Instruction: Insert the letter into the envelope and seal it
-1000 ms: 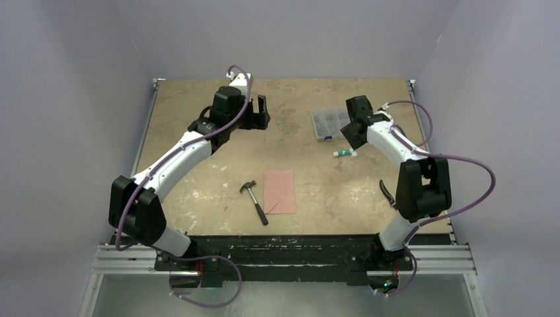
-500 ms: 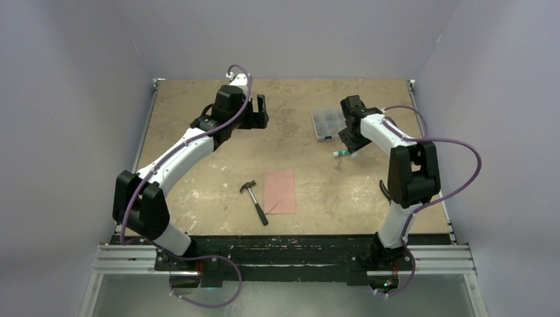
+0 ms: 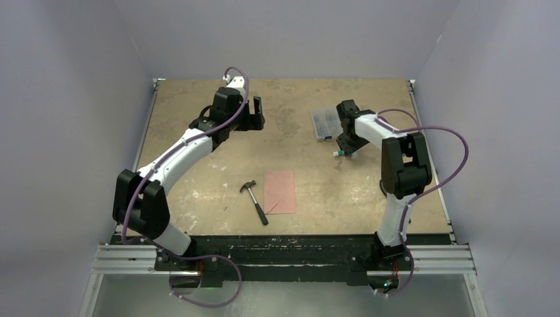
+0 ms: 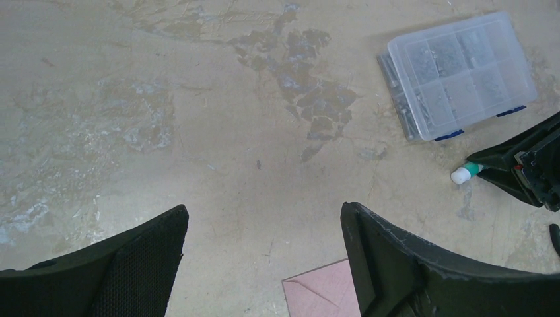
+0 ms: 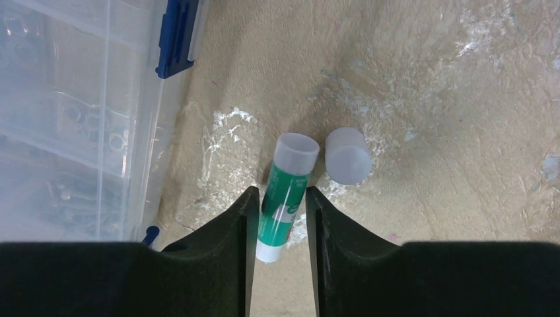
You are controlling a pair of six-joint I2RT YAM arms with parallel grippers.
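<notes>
One salmon-pink envelope [image 3: 279, 191] lies flat near the table's front middle, with a diagonal flap edge showing. Its corner shows in the left wrist view [image 4: 325, 297]. No separate letter sheet shows in any view. My left gripper [image 3: 254, 113] is open and empty above bare table towards the back, just left of the middle. My right gripper [image 3: 346, 146] is down on the table with its jaws closing round a green glue stick [image 5: 285, 198], which lies on the table. The stick's loose cap [image 5: 348, 155] lies beside its open end.
A clear plastic parts box [image 3: 327, 123] sits at the far right, just left of the right gripper [image 5: 72, 119]. A hammer [image 3: 256, 201] lies just left of the envelope. The table's side rails run along both edges.
My right arm has moved down onto the glue stick beside the parts box. My left gripper has sunk slightly. The envelope and hammer have not moved.
</notes>
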